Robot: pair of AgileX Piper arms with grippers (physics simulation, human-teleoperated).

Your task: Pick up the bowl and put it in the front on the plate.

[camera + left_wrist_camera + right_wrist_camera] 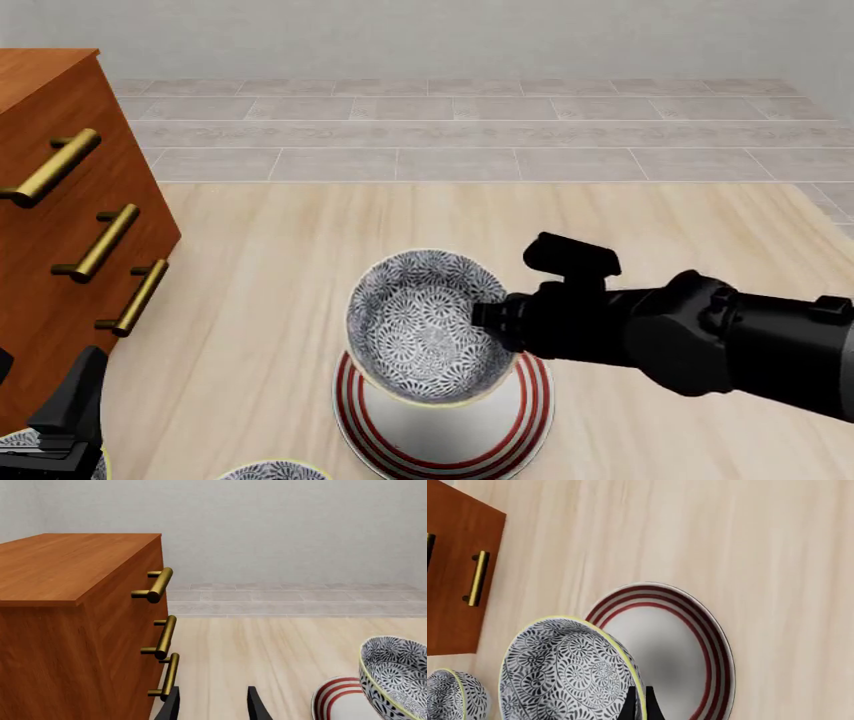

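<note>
The bowl (424, 328), blue-and-white patterned with a pale yellow rim, hangs tilted just above the plate (441, 445), a white one with red rings. My right gripper (489, 314) is shut on the bowl's right rim. In the right wrist view its fingertips (639, 705) pinch the rim of the bowl (564, 672), and the plate (677, 645) lies beyond and below. My left gripper (213, 707) stands open with nothing between its fingers, low at the front left (70, 415). From the left wrist view the bowl (393, 672) and plate (333, 692) show at one edge.
A wooden drawer cabinet (54, 230) with brass handles (94, 243) stands at the left. Two other same-patterned bowls show in part at the near edge, one by my left gripper (16, 448) and one in front of the plate (274, 470). Tiled floor lies beyond the table.
</note>
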